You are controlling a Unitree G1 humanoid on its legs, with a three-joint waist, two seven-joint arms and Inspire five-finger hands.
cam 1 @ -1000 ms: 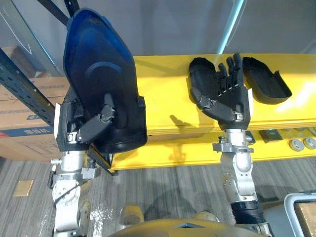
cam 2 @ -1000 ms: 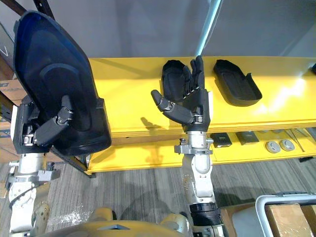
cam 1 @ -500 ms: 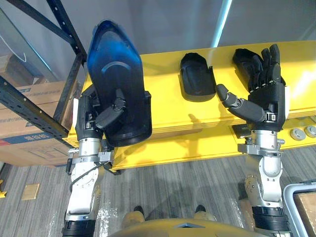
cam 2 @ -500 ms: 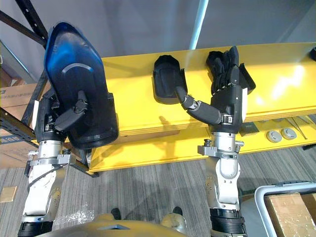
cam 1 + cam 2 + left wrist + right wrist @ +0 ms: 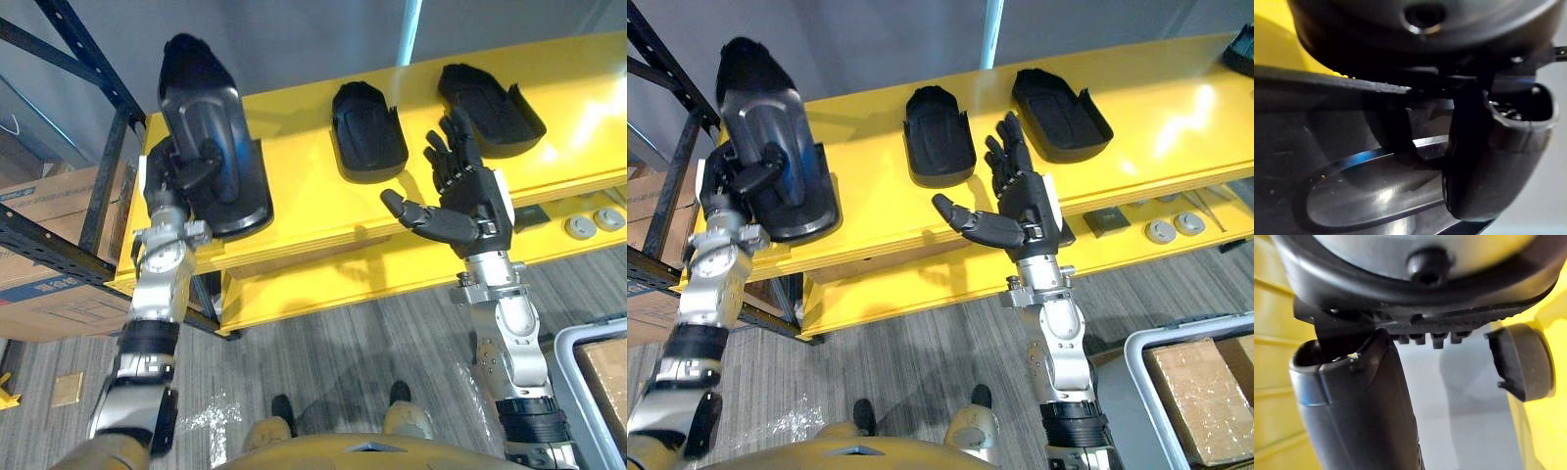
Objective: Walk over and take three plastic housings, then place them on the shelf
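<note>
yellow shelf (image 5: 299, 181), grey striped floor (image 5: 343, 338)

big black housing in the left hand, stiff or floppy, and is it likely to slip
Probably stiff: the housing holds its moulded shell shape while the left hand alone grips it. Likely light for its size, being a hollow open shell. Its glossy surface looks slick, so it may slide in the grip or on the yellow shelf.

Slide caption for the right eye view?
Left hand grips one housing above the yellow shelf beside two other housings; right hand open, empty.
</note>
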